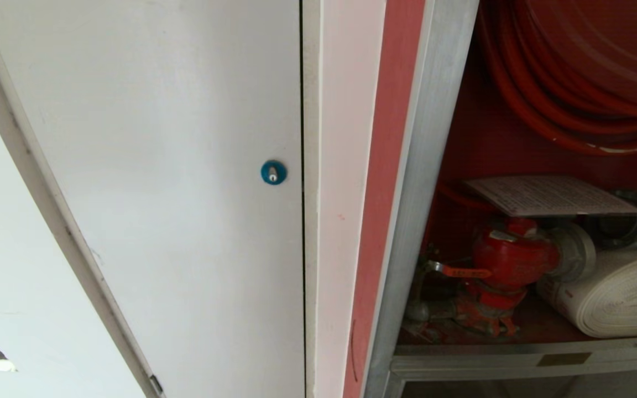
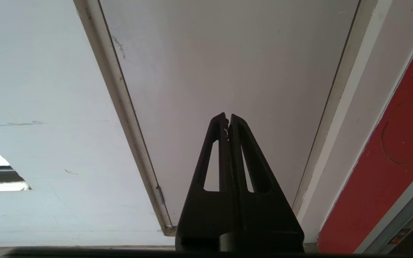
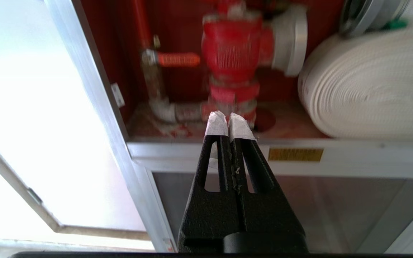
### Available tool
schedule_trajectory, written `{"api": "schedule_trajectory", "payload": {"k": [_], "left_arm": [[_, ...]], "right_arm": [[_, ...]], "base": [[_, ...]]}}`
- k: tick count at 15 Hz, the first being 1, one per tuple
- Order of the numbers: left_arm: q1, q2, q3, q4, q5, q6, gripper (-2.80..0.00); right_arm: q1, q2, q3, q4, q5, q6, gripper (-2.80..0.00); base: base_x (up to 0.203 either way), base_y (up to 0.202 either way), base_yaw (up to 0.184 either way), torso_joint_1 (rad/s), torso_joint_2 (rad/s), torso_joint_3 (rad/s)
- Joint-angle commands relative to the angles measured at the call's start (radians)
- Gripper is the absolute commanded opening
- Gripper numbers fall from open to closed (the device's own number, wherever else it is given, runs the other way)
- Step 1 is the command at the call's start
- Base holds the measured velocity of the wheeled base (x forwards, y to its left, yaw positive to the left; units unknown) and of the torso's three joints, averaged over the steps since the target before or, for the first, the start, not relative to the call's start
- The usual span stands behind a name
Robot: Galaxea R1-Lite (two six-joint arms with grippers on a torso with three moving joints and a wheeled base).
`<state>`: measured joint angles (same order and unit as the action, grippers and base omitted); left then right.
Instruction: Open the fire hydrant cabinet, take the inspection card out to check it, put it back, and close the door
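Right gripper (image 3: 228, 122): jaws fully closed, nothing held, out in front of the fire hydrant cabinet (image 1: 434, 166) sill, below the red valve (image 3: 232, 46). Left gripper (image 2: 228, 120): jaws closed, empty, parked facing the white door (image 1: 147, 166). Cabinet is open. Inspection card (image 1: 545, 194) lies flat on top of the valve, beside the white rolled hose (image 1: 617, 293). Risk: closed jaws reaching in would shove the card back behind the valve; the white door is in view, but I can't judge swing clearance.

Fire hydrant cabinet (image 1: 434, 166) right of a plain door (image 1: 158, 166), inspection card (image 1: 545, 194) lying inside atop the valve (image 1: 509, 260), hose reel (image 1: 573, 83) above, rolled hose (image 1: 617, 293) right of the valve.
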<state>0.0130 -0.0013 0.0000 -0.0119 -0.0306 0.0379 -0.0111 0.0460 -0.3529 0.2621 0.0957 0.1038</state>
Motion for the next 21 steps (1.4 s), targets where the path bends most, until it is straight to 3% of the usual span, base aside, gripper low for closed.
{"api": "schedule_trajectory", "payload": {"k": [1,5,10,13,15,17,21], "left_arm": [[0.001,0.001,0.006,0.0,0.0,0.0,-2.8],[0.001,0.001,0.006,-0.001,0.0,0.0,-2.8],[0.001,0.001,0.006,-0.001,0.0,0.0,-2.8],[0.001,0.0,0.006,-0.002,0.0,0.0,-2.8],[0.001,0.0,0.006,0.0,0.0,0.0,-2.8],[0.001,0.001,0.006,0.0,0.0,0.0,-2.8],[0.001,0.0,0.006,0.0,0.0,0.0,-2.8]], "right_arm": [[0.001,-0.044,0.045,-0.001,0.001,0.0,-2.8],[0.001,-0.048,0.149,-0.048,-0.001,-0.001,-2.8],[0.002,-0.048,0.332,-0.276,-0.027,-0.053,-2.8],[0.002,-0.048,0.338,-0.281,-0.034,-0.085,-2.8],[0.002,-0.048,0.353,-0.268,-0.094,-0.143,-2.8],[0.001,-0.048,0.354,-0.26,-0.098,-0.09,-2.8],[0.002,-0.048,0.354,-0.262,-0.102,-0.068,-2.8]], "base": [[0.0,0.0,0.0,0.0,0.0,0.0],[0.0,0.0,0.0,0.0,0.0,0.0],[0.0,0.0,0.0,0.0,0.0,0.0],[0.0,0.0,0.0,0.0,0.0,0.0],[0.0,0.0,0.0,0.0,0.0,0.0],[0.0,0.0,0.0,0.0,0.0,0.0],[0.0,0.0,0.0,0.0,0.0,0.0]]}}
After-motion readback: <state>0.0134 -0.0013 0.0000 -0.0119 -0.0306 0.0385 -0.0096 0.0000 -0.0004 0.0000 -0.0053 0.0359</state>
